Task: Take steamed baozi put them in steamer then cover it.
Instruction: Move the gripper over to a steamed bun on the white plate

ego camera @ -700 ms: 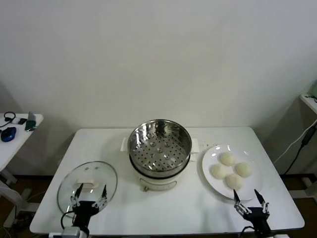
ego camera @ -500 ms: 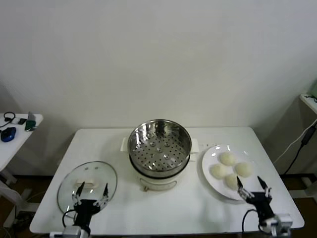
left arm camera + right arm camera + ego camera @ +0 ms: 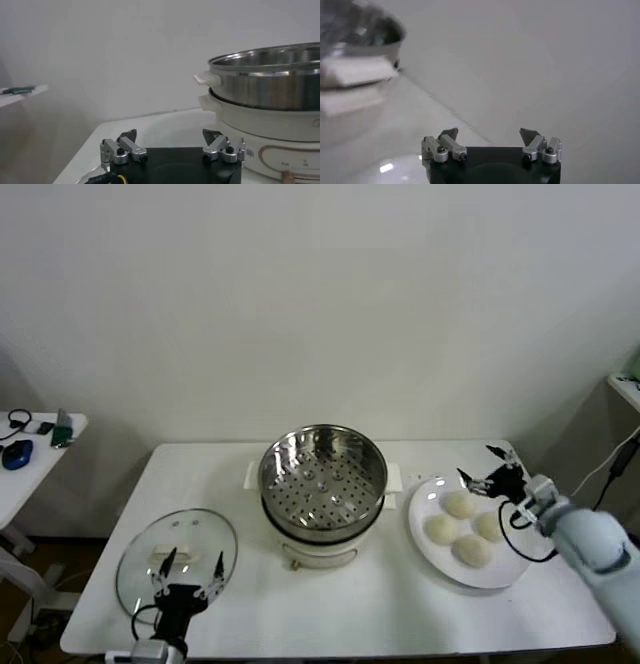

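Observation:
Several cream-white baozi [image 3: 459, 504] lie on a white plate [image 3: 508, 569] at the right of the table. The shiny steel steamer [image 3: 323, 478] on its cream pot base stands mid-table, empty; it shows in the left wrist view [image 3: 270, 82] and, blurred, in the right wrist view [image 3: 357, 37]. The glass cover [image 3: 176, 544] lies flat at the front left. My right gripper [image 3: 484, 469] is open and empty, raised over the plate's far edge above the baozi. My left gripper [image 3: 186, 569] is open and empty, high over the cover's near edge.
A side table [image 3: 30, 446] with small items stands at far left. A cable [image 3: 610, 474] hangs at far right. The white table [image 3: 330, 614] has bare surface in front of the pot.
My right arm has swung up from the table's front right edge to over the plate's far side. The left gripper has stayed put.

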You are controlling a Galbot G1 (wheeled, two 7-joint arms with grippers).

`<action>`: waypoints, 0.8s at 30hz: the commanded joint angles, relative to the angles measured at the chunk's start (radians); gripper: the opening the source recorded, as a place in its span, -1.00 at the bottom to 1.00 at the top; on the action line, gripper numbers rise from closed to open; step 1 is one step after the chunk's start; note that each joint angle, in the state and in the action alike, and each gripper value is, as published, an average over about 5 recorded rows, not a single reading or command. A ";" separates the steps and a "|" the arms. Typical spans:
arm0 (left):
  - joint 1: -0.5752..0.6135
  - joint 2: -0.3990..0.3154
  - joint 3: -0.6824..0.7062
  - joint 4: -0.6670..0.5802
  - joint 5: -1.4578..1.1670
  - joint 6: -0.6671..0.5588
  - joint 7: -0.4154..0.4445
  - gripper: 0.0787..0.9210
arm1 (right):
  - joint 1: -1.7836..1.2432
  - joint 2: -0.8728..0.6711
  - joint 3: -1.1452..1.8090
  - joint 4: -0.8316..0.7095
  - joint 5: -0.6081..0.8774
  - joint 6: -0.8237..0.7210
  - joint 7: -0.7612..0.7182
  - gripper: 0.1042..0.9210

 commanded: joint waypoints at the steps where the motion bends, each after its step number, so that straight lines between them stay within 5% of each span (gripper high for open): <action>1: 0.000 0.001 0.002 0.004 0.005 -0.003 0.003 0.77 | 0.852 -0.161 -0.927 -0.291 -0.151 0.161 -0.540 0.76; 10: 0.006 -0.004 0.006 0.003 0.011 -0.010 0.012 0.77 | 1.157 -0.008 -1.401 -0.323 0.005 0.092 -0.610 0.76; 24: 0.003 -0.011 -0.003 0.022 0.011 -0.025 0.012 0.77 | 0.903 0.209 -1.221 -0.525 0.023 0.038 -0.496 0.76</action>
